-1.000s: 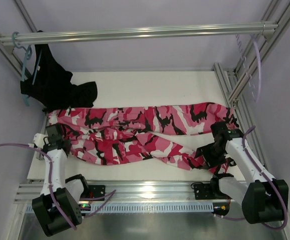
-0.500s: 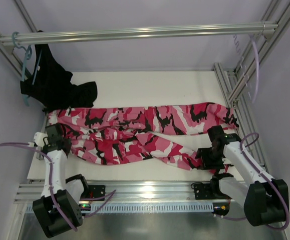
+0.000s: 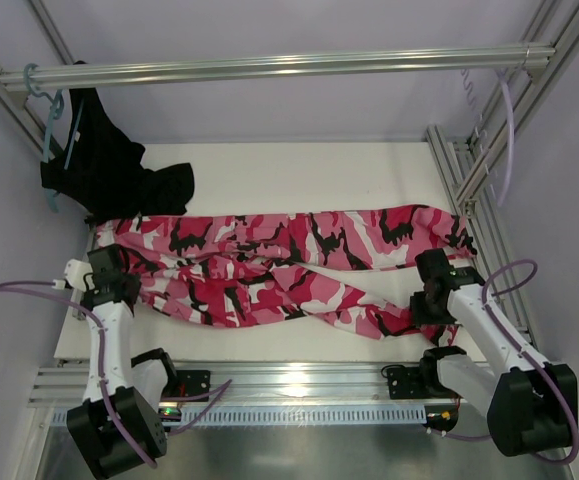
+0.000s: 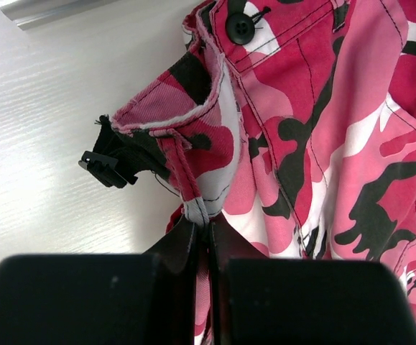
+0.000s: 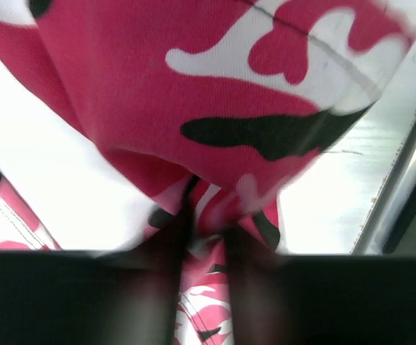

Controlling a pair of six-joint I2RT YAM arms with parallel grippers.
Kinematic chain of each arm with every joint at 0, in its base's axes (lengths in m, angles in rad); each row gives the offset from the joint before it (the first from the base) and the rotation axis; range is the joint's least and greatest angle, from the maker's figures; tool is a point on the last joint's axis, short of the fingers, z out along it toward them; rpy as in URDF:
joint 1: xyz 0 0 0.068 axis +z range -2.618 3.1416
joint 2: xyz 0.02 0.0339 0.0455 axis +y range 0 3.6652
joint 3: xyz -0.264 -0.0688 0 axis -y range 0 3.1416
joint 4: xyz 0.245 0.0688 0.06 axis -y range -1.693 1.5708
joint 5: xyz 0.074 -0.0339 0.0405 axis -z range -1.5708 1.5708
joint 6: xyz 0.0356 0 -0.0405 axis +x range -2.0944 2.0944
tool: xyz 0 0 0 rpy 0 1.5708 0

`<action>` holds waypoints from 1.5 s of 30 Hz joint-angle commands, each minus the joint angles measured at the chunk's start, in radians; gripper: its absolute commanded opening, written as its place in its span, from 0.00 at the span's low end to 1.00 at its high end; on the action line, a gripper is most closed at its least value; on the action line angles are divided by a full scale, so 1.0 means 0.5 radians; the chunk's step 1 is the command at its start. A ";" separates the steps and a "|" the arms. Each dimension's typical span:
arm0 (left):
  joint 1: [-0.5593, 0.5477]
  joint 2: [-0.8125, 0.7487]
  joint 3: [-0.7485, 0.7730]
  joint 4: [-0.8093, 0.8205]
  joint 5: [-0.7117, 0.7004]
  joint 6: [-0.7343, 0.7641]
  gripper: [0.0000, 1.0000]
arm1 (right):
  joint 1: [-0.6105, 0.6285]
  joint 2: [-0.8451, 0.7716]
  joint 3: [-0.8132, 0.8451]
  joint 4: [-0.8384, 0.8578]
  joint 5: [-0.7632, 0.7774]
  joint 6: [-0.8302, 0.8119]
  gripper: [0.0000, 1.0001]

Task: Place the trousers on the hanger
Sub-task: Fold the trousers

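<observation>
**A:** So, what sits around the work?

**B:** A plain black garment [image 3: 109, 170] hangs from a teal-blue hanger [image 3: 47, 110] at the left end of the metal rail [image 3: 269, 66]. Its lower part spills onto the white table [image 3: 299, 180] and seems to touch the waist end of the trousers [image 3: 289, 265]. Metal frame posts [image 3: 457, 170] run along the table's right edge, just beside the far leg's cuff.

**A:** And the pale hanger?

**B:** The pale hanger [image 3: 510, 130] hangs at the rail's right end, well apart from the trousers. It is thin and hard to make out against the wall.

**A:** How do the trousers lie?

**B:** They lie lengthwise across the near half of the table, waist to the left and legs running right. The print is pink, crimson, white and black camouflage. The cloth is rumpled and twisted in the middle, and the nearer leg slants toward the front edge.

**A:** The grips?

**B:** The left gripper [image 4: 208, 230] has its jaws clenched on a belt loop [image 4: 193, 208] at the waistband. A black button [image 4: 241, 27] and a black plastic clip [image 4: 107, 164] show close by. The right gripper [image 5: 208, 241] has a fold of the nearer leg between its fingers, and the cloth puckers there. That view is blurred, but the jaws look clamped on the fabric.
</observation>
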 commanded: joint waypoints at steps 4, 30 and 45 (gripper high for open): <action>0.013 -0.067 0.105 0.035 -0.083 0.055 0.00 | 0.006 -0.148 0.069 -0.001 0.308 0.036 0.04; 0.010 -0.217 0.332 -0.226 -0.562 0.215 0.00 | -0.325 0.754 0.907 0.397 0.830 -1.493 0.11; 0.013 -0.245 0.338 -0.177 -0.445 0.279 0.00 | -0.626 0.304 0.843 0.171 0.569 -1.869 0.77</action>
